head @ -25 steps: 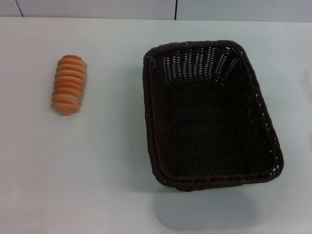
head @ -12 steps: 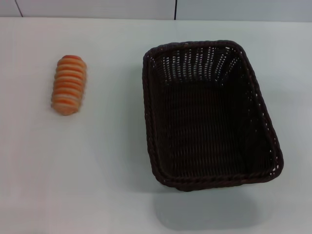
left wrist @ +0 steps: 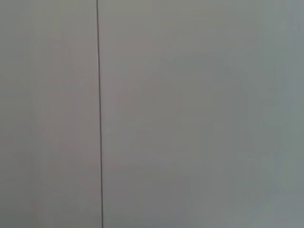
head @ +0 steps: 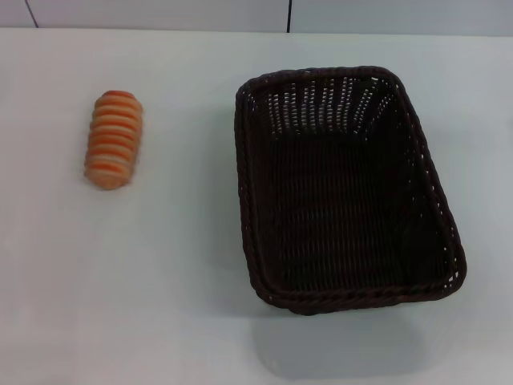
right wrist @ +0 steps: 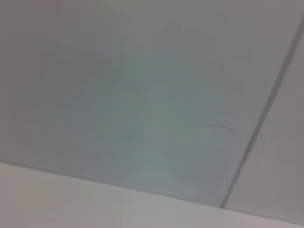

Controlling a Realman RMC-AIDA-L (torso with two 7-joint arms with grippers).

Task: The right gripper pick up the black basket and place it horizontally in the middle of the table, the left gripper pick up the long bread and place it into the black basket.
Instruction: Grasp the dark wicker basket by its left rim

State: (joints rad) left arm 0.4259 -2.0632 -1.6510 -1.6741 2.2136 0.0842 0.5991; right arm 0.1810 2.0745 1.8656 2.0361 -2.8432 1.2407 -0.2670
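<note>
We are seeing the black basket [head: 346, 188] lying right on the tabletop [head: 184, 273], long axis near-far, long bread [head: 114, 139] left; both pincers unseen, but open.

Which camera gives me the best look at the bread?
The head view. There the bread lies whole and unobstructed on the table, apart from the basket and on its left. Neither wrist view shows the bread at all, only plain pale surfaces with a thin dark seam.
</note>
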